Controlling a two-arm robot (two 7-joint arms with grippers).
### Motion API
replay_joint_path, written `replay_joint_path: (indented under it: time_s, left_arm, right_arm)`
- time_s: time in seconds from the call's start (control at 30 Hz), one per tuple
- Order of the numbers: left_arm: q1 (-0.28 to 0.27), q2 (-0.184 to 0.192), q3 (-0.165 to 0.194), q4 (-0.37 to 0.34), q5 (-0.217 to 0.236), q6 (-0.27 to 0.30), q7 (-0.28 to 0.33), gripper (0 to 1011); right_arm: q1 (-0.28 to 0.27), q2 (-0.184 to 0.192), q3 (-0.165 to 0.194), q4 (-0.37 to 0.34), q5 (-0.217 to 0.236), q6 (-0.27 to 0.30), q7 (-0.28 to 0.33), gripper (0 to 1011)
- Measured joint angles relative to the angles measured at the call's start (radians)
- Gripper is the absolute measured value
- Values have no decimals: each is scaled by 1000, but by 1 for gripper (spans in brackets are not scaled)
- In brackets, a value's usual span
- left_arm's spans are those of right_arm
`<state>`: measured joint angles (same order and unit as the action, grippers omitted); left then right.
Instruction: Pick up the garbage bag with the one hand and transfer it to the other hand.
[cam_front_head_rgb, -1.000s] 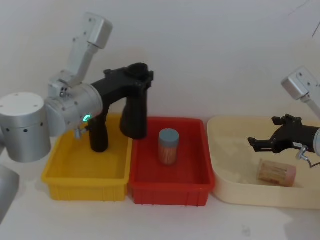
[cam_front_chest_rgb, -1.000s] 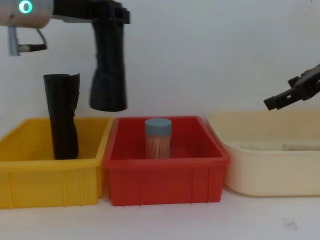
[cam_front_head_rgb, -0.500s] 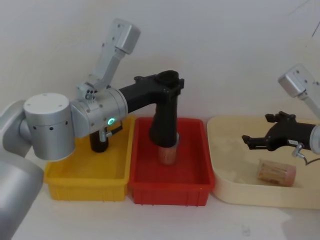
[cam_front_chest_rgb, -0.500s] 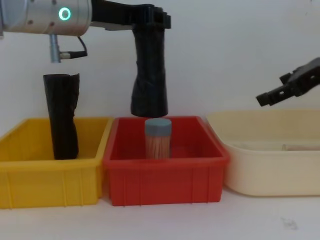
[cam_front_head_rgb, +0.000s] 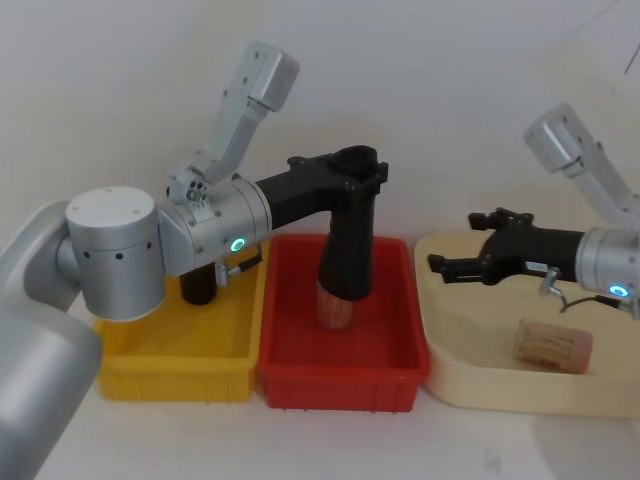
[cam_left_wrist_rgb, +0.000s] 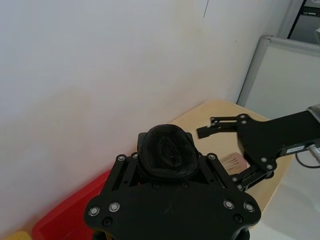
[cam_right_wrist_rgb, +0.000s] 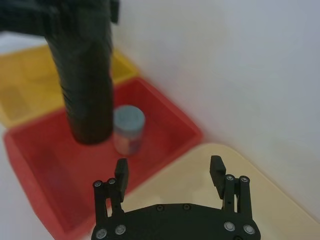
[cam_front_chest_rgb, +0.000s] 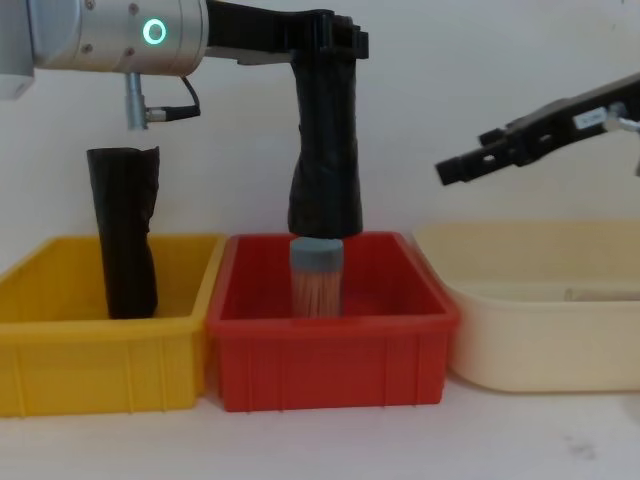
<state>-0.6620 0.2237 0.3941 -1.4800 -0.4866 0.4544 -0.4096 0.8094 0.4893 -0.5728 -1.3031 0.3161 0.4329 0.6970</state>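
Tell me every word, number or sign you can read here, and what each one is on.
White label on the right pincer: too small to read.
No other text: the garbage bag, yellow bin, red bin and cream tub all look plain.
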Motion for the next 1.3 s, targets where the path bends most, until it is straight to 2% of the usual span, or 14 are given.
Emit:
replay_joint_path:
  time_s: [0.27,0.43,0.57,0.9,1.3]
  left_arm:
    - [-4,-3,4,6,-3,-2,-6,379]
    - [-5,-5,6,9,-4,-3,-8,379]
    - [-6,-6,7,10,-4,-3,-9,379]
    - [-7,-6,8,12,-5,-4,-10,379]
    - [-8,-7,9,12,-6,-4,-12,379]
  right_arm:
    - [45,-68,-8,98,53,-12,65,999]
    - [84,-121,-19,192,86,-14,112,999]
    - [104,-145,-31,240,99,-9,139,999]
    - [138,-183,-59,319,120,9,188,999]
    - [153,-211,-70,361,148,21,211,999]
